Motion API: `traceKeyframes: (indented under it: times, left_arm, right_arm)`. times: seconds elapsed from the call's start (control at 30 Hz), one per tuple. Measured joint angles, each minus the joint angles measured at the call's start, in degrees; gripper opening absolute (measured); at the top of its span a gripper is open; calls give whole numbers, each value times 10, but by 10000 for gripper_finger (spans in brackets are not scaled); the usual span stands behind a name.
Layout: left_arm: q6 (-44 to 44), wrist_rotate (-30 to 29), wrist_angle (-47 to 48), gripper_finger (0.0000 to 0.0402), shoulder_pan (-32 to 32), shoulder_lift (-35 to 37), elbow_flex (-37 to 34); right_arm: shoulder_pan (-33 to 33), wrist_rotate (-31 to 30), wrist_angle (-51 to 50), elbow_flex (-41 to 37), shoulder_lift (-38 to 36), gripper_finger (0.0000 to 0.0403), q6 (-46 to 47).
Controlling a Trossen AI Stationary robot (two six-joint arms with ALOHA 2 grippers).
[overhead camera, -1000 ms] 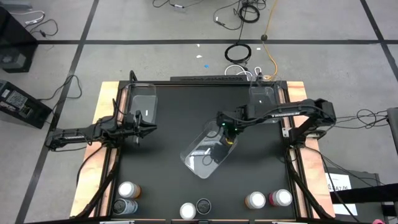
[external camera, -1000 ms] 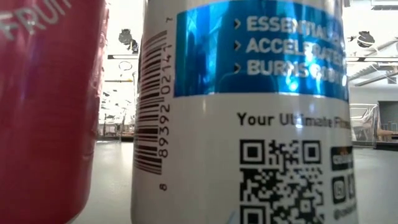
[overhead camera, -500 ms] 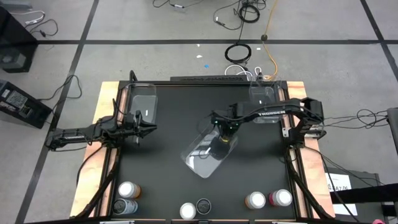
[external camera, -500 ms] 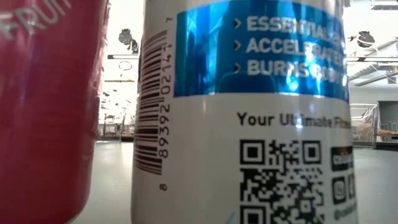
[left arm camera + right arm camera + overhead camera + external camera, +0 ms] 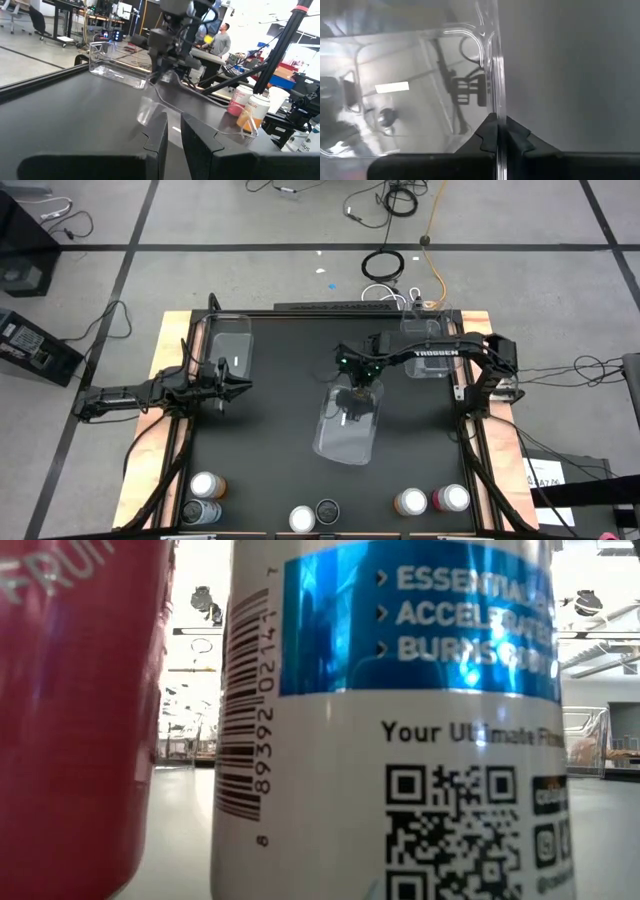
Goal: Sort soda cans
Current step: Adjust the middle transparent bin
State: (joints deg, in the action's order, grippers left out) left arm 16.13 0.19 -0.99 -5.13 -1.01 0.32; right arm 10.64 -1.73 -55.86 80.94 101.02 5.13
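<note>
Six soda cans stand upright along the table's near edge: an orange one (image 5: 203,485) and a grey one (image 5: 200,511) at the left, a silver-topped one (image 5: 302,519) and a dark one (image 5: 327,510) in the middle, an orange one (image 5: 410,502) and a pink one (image 5: 451,498) at the right. The low view is filled by a pink can (image 5: 75,720) and a white-and-blue can (image 5: 390,740). My right gripper (image 5: 358,388) is over mid-table, shut on a clear plastic bin (image 5: 346,430). My left gripper (image 5: 238,385) waits at the left, shut but for a narrow slit (image 5: 173,135). My right gripper (image 5: 497,131) pinches the clear bin's thin wall at its far end (image 5: 496,90), one finger inside the bin and one outside. The fingers come from above, pointing down. The bin stretches from the gripper toward the table's near edge; whether it is lifted clear, I cannot tell.
A second clear bin (image 5: 226,345) lies at the far left beside my left arm, a third (image 5: 424,340) at the far right under my right arm. Bare black table (image 5: 270,450) lies between the bins and the row of cans. People and desks show beyond the table.
My right gripper has moved a little toward the table's far-left, and has now shut on the clear bin. The bin has turned about: its free end has swung from the near left toward the right, so it now points straight at the near edge.
</note>
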Motion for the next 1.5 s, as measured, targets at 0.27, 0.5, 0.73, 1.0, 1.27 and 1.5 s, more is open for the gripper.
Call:
traceKeyframes:
  times: [0.27, 0.5, 0.73, 1.0, 1.27, 1.5]
  left_arm:
    - [0, 0, 0, 63, 0, 0, 0]
    - [0, 0, 0, 63, 0, 0, 0]
    - [0, 0, 0, 63, 0, 0, 0]
    - [0, 0, 0, 63, 0, 0, 0]
    - [0, 0, 0, 63, 0, 0, 0]
    - [0, 0, 0, 63, 0, 0, 0]
  right_arm:
    - [23, 6, -4, 79, 76, 0, -130]
    - [45, 7, 7, 86, 107, 0, -200]
    - [64, 21, 32, 105, 104, 0, -228]
    - [91, 21, 56, 145, 118, 0, -250]
    - [103, 48, 58, 145, 141, 0, -276]
    - [118, 48, 83, 145, 144, 0, -285]
